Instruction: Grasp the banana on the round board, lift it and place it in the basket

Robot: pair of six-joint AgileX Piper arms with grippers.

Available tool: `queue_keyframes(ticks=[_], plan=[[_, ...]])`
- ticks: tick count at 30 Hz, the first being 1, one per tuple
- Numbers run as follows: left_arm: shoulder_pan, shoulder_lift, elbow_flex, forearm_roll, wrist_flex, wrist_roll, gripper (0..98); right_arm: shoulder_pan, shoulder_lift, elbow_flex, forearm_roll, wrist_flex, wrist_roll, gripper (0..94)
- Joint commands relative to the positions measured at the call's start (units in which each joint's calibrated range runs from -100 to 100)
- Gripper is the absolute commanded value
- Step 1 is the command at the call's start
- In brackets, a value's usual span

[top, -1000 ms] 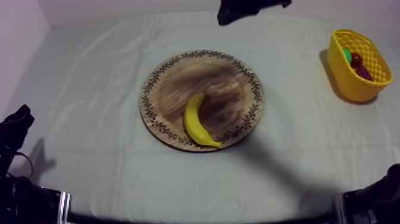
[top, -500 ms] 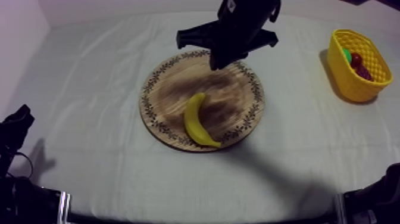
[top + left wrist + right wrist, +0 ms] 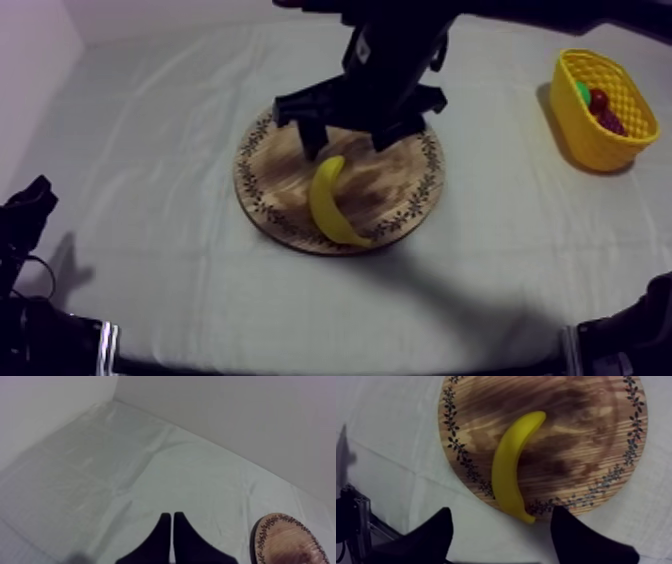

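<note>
The yellow banana (image 3: 328, 203) lies curved on the round wooden board (image 3: 268, 190), near its front rim. My right gripper (image 3: 348, 142) hangs over the board just behind the banana's far tip, open, with nothing held. In the right wrist view the banana (image 3: 511, 466) lies on the board (image 3: 586, 441) with the right gripper (image 3: 501, 510) spread wide over its near end, one finger on each side. The yellow basket (image 3: 585, 135) stands at the far right. My left gripper (image 3: 25, 215) rests low at the left; its fingers (image 3: 162, 526) lie together as a narrow wedge, shut on nothing.
A small red fruit (image 3: 598, 100) and something green (image 3: 583, 93) lie in the basket. Bare cloth (image 3: 150, 150) stretches between the board and the basket and all round the board. The board's rim (image 3: 272, 526) lies off to one side of my left gripper.
My right arm has come in from the far edge and down over the board, and its fingers have spread apart. The banana and my left arm have not moved.
</note>
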Motion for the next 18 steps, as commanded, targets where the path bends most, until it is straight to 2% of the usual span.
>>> queue_keyframes(ticks=[1,8,18], plan=[[0.0,0.0,0.0,-0.02,0.0,0.0,0.1,-0.2,1.7,0.3,0.0,-0.7,-0.2,60.1],[0.0,0.0,0.0,-0.02,0.0,0.0,0.1,-0.8,9.3,-0.3,-0.1,-3.4,-1.4,58.9],[0.0,0.0,0.0,-0.02,0.0,0.0,0.1,-0.9,20.1,-5.5,0.2,-4.0,-3.8,57.4]])
